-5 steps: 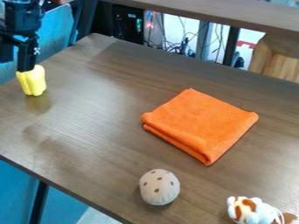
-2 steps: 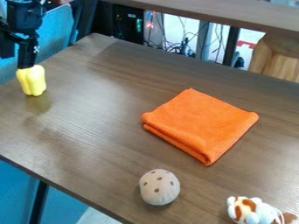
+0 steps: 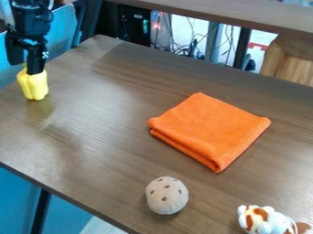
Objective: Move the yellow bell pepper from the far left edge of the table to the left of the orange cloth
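At the upper left, the black gripper (image 3: 24, 68) hangs over the table's left edge. It is open, its two fingers spread apart. Just below it a yellow toy pepper (image 3: 34, 87) stands upright on the table (image 3: 104, 109), with a bit of its green stem visible between the fingers. The finger on the right overlaps the pepper's top; whether it touches cannot be told. Right of centre lies a folded orange cloth (image 3: 211, 130). A pale ball with dark spots (image 3: 167, 195) rests near the front edge.
A white and orange plush toy (image 3: 266, 220) lies at the lower right. Blue chairs (image 3: 58, 32) stand beyond the table's left side. Behind the table are cables, a dark metal frame and another wooden surface (image 3: 245, 16).
The gripper has shifted slightly to the right above the pepper, and the green stem has come into sight. Pepper, cloth, ball and plush toy have stayed in place.
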Motion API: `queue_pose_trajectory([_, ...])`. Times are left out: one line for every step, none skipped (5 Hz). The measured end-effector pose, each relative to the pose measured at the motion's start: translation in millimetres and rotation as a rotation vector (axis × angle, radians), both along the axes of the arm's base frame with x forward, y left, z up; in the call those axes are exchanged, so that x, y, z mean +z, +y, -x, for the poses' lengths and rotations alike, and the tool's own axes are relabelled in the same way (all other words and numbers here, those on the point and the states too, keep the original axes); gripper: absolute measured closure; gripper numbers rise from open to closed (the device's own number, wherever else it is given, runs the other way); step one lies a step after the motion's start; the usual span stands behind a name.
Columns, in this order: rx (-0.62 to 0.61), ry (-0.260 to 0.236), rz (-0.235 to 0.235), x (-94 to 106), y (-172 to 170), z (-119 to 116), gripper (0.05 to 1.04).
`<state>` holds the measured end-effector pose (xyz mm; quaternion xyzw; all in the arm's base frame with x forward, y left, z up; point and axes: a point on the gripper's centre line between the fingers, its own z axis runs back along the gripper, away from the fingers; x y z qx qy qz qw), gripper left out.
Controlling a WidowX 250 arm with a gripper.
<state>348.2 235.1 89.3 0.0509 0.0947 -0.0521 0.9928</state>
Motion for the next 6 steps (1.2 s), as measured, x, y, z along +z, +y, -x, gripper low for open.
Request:
queue_pose_trajectory([-0.004, 0.003, 0.016, -5.0, 0.9, -5.3, 0.133])
queue_pose_trajectory([0.001, 0.011, 0.02, -7.6, 2.4, -7.9, 0.399])
queue_pose_trajectory([-0.003, 0.009, 0.028, -6.3, 1.3, -8.5, 0.673])
queue_pose_trajectory([-0.001, 0.01, 0.038, -6.7, -0.1, -8.4, 0.875])
queue_pose_trajectory([-0.002, 0.016, 0.041, -7.1, -0.9, -7.0, 0.95])
queue_pose_trajectory([-0.015, 0.015, 0.056, -7.6, -5.7, -0.7, 0.968])
